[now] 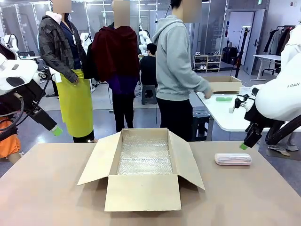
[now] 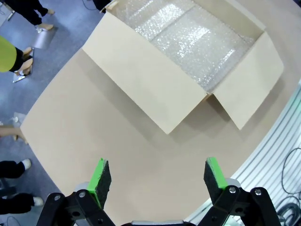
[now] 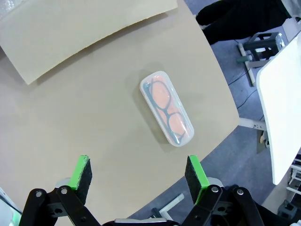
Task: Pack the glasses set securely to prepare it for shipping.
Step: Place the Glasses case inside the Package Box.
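The cardboard box (image 1: pixel 143 188) stands open in the middle of the table (image 1: pixel 42 188), flaps splayed outward and its floor lined with bubble wrap (image 1: pixel 143 157). Neither case is in it yet. The pink glasses case (image 1: pixel 233 159) lies flat and closed on the table to the right of the box, apart from the right flap (image 1: pixel 186 160), with a dark-framed pair of glasses (image 3: pixel 164 101) showing through its lid. The mint-green case (image 1: pixel 223 99) lies on a white table (image 1: pixel 225 120) behind, beside the hand (image 1: pixel 207 94) of a person in a grey hoodie, well away from both arms. As I judge it, only the lining is done; both cases must go in, then the box must be closed.

The right gripper (image 1: pixel 243 146) hangs above the table's right edge near the pink case, jaws wide and empty. The left gripper (image 1: pixel 56 131) hangs off the table's far left side, likewise wide and empty.

Bare tabletop surrounds the pink case, so fingers could straddle its narrow width. The table's right edge runs near it, though, and the right flap slants up between it and the box's inside, so a carry would need to clear that flap
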`<state>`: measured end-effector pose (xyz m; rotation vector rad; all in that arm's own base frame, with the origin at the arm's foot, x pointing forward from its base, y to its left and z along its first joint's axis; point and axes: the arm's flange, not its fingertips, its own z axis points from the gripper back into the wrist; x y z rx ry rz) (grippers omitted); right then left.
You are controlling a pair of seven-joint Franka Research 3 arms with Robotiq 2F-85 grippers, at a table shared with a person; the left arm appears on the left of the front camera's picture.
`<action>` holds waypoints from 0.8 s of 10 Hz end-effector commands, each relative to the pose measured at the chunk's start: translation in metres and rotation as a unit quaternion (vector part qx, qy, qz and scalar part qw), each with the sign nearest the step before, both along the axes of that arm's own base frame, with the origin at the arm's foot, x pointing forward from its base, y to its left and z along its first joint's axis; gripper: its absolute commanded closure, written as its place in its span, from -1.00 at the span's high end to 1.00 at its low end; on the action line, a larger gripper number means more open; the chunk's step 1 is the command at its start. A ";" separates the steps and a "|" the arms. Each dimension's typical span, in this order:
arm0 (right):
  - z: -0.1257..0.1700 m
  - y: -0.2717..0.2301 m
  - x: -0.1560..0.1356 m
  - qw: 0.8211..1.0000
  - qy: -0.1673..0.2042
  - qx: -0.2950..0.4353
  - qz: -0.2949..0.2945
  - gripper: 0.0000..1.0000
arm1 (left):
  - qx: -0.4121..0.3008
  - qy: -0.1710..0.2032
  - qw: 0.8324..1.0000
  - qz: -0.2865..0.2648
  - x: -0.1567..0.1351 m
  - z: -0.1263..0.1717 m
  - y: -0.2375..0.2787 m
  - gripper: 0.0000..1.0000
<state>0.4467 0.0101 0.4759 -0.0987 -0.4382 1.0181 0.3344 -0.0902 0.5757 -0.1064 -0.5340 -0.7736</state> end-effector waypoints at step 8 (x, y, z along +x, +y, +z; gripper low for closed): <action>-0.018 -0.018 0.129 0.954 0.130 -0.104 0.249 1.00 | -0.007 -0.011 1.000 -0.006 0.001 0.000 0.000 1.00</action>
